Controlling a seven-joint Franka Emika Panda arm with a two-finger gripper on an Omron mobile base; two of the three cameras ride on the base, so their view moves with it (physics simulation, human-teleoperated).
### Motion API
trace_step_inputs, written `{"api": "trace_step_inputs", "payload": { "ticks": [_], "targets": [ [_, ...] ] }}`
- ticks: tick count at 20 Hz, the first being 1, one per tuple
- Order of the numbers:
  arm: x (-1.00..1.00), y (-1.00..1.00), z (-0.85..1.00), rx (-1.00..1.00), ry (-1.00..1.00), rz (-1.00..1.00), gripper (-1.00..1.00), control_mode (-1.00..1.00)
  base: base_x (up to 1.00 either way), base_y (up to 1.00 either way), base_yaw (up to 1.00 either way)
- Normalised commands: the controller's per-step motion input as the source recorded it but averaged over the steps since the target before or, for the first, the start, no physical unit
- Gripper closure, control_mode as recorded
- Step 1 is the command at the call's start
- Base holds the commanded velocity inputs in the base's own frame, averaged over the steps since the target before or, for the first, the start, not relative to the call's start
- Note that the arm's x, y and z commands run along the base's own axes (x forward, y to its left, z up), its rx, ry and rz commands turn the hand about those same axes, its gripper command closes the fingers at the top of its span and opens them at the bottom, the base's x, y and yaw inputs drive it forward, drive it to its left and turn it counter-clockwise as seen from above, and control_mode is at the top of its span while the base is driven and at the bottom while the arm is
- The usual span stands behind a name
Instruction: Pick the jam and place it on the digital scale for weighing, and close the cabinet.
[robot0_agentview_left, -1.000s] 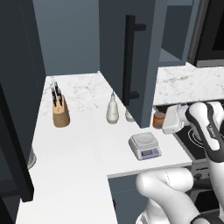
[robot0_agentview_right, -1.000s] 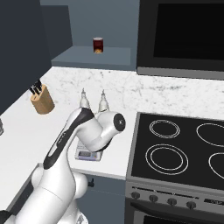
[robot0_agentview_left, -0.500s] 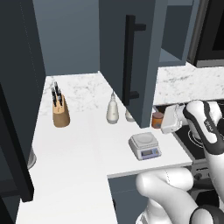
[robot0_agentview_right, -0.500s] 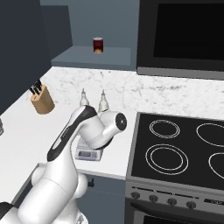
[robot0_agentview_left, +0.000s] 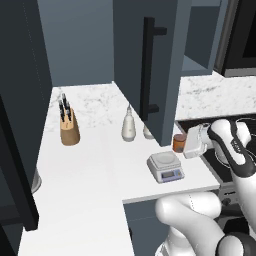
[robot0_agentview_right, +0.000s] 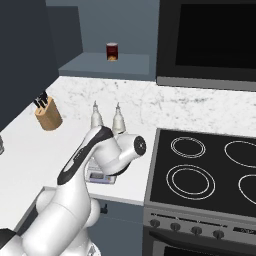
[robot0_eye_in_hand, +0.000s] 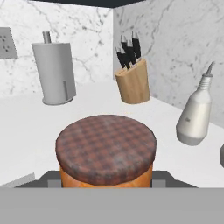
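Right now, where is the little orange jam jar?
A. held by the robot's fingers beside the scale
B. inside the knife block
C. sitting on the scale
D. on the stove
A: the jam sits between the closed fingers, just right of the digital scale, whose platform is bare.

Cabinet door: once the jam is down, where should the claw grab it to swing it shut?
Take the long black bar handle near its middle, one finger on each side of the bar. It runs vertically and stands off the open cabinet door on posts, on the face turned toward the knife block, so come from that side. The claw is shut on the jam.
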Motion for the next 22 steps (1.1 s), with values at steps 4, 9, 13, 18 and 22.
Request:
{"api": "trace_step_inputs", "payload": {
  "ticks": [4,9,13,18,22],
  "targets": [
    [0.05,0.02,-0.12,0.0,0.0,0.0,1.0,-1.0,0.0,0.0,0.0],
    [0.1,0.02,-0.17,0.0,0.0,0.0,1.0,-1.0,0.0,0.0,0.0],
    [0.1,0.0,-0.14,0.0,0.0,0.0,1.0,-1.0,0.0,0.0,0.0],
    [0.1,0.0,-0.14,0.0,0.0,0.0,1.0,-1.0,0.0,0.0,0.0],
    [0.04,0.0,-0.09,0.0,0.0,0.0,1.0,-1.0,0.0,0.0,0.0]
  ]
}}
